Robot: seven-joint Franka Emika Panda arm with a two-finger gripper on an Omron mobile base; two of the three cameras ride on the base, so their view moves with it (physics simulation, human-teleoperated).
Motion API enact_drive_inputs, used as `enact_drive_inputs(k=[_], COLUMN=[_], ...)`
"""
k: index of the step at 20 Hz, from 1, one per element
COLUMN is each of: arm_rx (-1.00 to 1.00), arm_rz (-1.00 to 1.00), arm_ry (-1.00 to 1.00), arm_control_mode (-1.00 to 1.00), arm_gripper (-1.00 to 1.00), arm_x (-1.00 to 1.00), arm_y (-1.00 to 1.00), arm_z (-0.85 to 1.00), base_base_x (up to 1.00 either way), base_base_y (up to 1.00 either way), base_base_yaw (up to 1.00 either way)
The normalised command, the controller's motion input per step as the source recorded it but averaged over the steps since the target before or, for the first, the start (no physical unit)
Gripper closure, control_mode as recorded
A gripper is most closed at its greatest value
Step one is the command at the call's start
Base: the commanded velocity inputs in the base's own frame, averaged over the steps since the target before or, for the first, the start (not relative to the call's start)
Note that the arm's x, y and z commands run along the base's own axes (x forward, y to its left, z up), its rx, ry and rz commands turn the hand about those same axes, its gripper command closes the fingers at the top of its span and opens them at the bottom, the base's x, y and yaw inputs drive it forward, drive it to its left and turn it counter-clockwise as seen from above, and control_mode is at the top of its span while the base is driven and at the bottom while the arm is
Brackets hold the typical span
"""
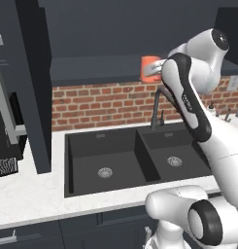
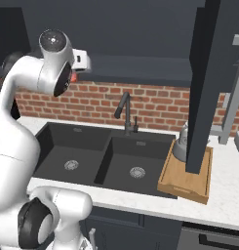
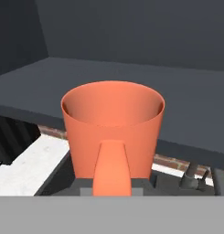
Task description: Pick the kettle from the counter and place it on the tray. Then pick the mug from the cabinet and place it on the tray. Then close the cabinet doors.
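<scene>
The orange mug point(image 3: 112, 123) fills the middle of the hand view, its loop handle turned toward the camera and its mouth open upward. It hangs at the front edge of the cabinet point(image 1: 101, 68) shelf. My gripper point(image 1: 156, 71) is shut on the mug point(image 1: 148, 67), with the fingertips showing on either side of the handle. From the right I see the hand point(image 2: 81, 60) with a sliver of orange mug point(image 2: 73, 77) below it. The grey kettle point(image 2: 181, 142) stands on the wooden tray point(image 2: 187, 184), half hidden by an open cabinet door point(image 2: 209, 83).
A dark double sink point(image 1: 106, 163) with a tall faucet point(image 1: 157, 104) lies in the white counter point(image 1: 23, 194) below the mug. The other open cabinet door point(image 1: 35, 97) hangs at the left. A brick wall point(image 1: 101, 104) runs behind.
</scene>
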Motion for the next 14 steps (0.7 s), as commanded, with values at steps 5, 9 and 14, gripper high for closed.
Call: enact_drive_inputs(k=[5,9,14], arm_rx=[0.0,0.0,0.0], arm_rz=[-0.37,-0.4,-0.35], arm_ry=[0.17,0.19,0.09], arm_control_mode=[-1.0,-1.0,-1.0], arm_gripper=[1.0,1.0,1.0], arm_x=[-0.86,-0.83,-0.83], arm_y=[-0.26,-0.27,-0.39], arm_z=[0.07,0.01,0.0], base_base_x=[0.0,0.0,0.0], base_base_y=[0.0,0.0,0.0], base_base_yaw=[0.0,0.0,0.0])
